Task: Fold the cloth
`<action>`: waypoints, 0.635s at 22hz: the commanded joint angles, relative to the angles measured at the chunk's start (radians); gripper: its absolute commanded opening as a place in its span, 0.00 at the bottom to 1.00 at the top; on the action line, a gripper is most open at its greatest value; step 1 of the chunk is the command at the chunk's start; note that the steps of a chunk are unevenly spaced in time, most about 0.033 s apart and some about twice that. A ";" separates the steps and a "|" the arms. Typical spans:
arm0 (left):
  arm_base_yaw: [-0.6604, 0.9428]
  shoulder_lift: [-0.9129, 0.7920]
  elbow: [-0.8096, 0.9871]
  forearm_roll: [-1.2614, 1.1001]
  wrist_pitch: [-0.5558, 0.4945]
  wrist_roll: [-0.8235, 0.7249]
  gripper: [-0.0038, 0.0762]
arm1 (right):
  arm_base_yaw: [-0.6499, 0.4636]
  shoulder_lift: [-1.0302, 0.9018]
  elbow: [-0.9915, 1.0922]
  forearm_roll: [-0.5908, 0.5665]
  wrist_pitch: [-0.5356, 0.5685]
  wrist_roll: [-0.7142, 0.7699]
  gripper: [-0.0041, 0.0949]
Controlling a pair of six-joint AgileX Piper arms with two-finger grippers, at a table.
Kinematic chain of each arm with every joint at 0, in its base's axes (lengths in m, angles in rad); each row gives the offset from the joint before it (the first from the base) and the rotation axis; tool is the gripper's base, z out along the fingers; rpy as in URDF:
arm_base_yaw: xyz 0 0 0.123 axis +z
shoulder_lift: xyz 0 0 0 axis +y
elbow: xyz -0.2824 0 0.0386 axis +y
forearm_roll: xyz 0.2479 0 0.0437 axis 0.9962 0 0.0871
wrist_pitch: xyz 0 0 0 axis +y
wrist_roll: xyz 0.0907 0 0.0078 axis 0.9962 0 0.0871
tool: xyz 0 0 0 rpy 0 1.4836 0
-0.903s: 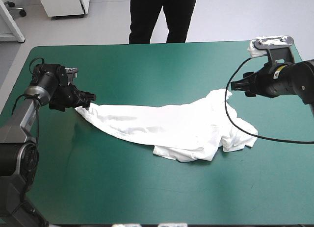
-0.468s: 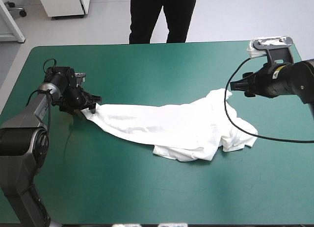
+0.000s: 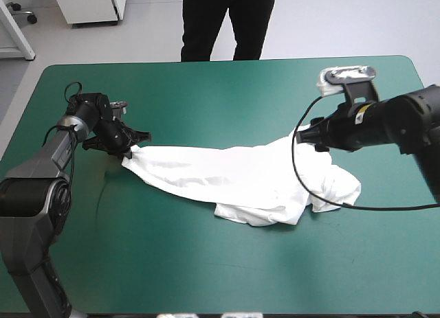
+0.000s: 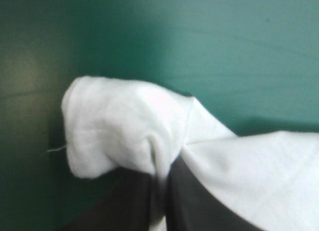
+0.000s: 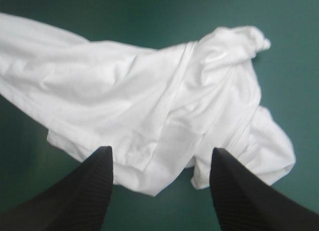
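Note:
The white T-shirt (image 3: 234, 177) lies stretched across the middle of the table, flat toward the left and bunched into folds at its right end (image 3: 333, 187). My left gripper (image 3: 132, 145) sits at the shirt's left tip; in the left wrist view its black fingers (image 4: 139, 196) meet on a pinched fold of the T-shirt (image 4: 114, 126). My right gripper (image 3: 311, 134) hovers over the crumpled right end. In the right wrist view it (image 5: 162, 151) stands open, the T-shirt (image 5: 149, 101) ahead of and below it, nothing between the fingers.
The teal-green cover (image 3: 206, 263) runs wide from the shirt to the table's front edge. More of it shows behind the shirt toward the far edge (image 3: 227, 62).
My left gripper has moved in slightly and shut on the shirt's left tip. The right arm has swung left, from beside the shirt to over its right end.

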 commanded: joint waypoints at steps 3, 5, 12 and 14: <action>0.012 -0.007 -0.001 0.096 -0.012 -0.006 0.04 | 0.094 -0.024 0.171 -0.045 -0.001 0.066 0.62; 0.012 -0.007 -0.001 0.096 -0.012 -0.006 0.04 | 0.106 -0.024 0.233 -0.043 -0.013 0.090 0.62; 0.012 -0.007 -0.001 0.085 -0.019 -0.006 0.04 | 0.122 0.001 0.471 0.012 -0.229 0.131 0.62; 0.012 -0.007 -0.001 0.081 -0.019 -0.006 0.04 | 0.132 0.019 0.526 0.048 -0.292 0.117 0.62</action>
